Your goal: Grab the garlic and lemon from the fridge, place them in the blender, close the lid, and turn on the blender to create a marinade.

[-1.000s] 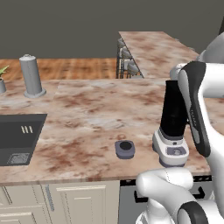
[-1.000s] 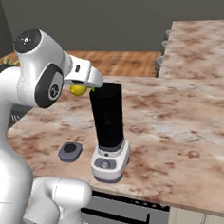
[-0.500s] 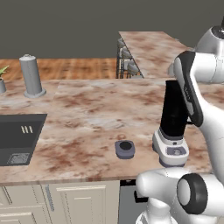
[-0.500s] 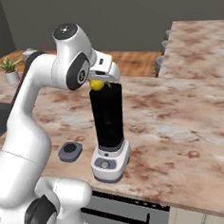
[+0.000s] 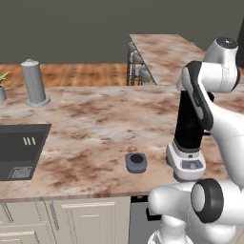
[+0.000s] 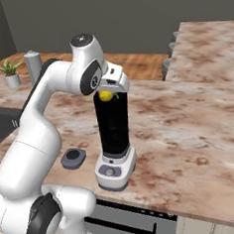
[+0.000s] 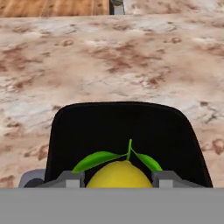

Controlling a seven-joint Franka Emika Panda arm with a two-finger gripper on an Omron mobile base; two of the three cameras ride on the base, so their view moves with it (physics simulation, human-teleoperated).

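The claw (image 6: 107, 95) is closed on a yellow lemon (image 6: 106, 95) and holds it right over the open mouth of the blender (image 6: 114, 139), at the rim of the tall black jar. In the hand view the lemon (image 7: 120, 175) sits between the two fingertips (image 7: 70, 180), its green leaves (image 7: 97, 159) and short stem pointing up, with the dark hollow of the jar (image 7: 127, 131) directly behind it. The blender (image 5: 188, 143) stands upright on the mottled brown worktop (image 5: 95, 124) near its front edge, its light grey base and round front button turned toward the cameras. The lid (image 5: 136, 162), a small blue-grey rounded-square cap with a black centre, lies flat on the worktop just beside the blender's base, apart from it, on the side toward the sink (image 5: 21, 152). In the right base view the lid (image 6: 74, 158) lies to the left of the base. A grey cylinder canister (image 5: 35, 82) stands well away at the back of the worktop, beyond the dark sink, and a small potted plant (image 6: 11, 72) stands near it.
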